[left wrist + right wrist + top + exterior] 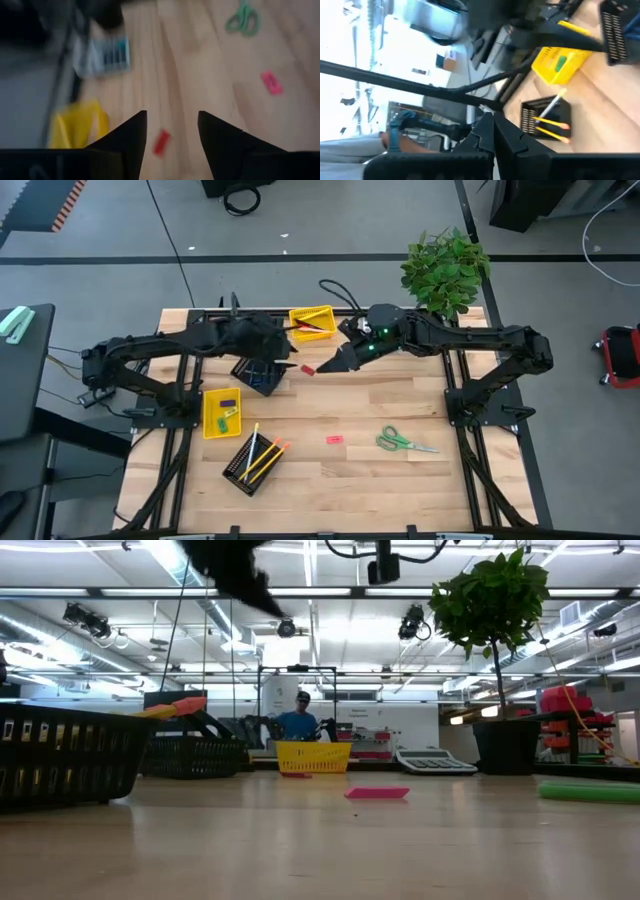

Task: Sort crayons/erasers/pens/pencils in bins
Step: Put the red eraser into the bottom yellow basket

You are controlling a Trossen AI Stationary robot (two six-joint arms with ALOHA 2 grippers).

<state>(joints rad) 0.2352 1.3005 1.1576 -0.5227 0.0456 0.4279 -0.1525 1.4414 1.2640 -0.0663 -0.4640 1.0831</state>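
Four bins sit on the bench (pixel 400 395): two yellow (pixel 221 411) (pixel 312 321), two black mesh (pixel 252 463) (pixel 262 374). Pencils (pixel 262 455) lie in the near mesh bin. Left claw (pixel 172 131) stands wide above a red eraser (pixel 161 142). Right claw (pixel 493 131) is pinched closed beside it. A pink eraser (pixel 334 439) lies apart.

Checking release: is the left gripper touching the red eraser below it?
Apart. Left wrist view: left gripper fingers spread, red eraser lying on the table between them, wood showing either side.
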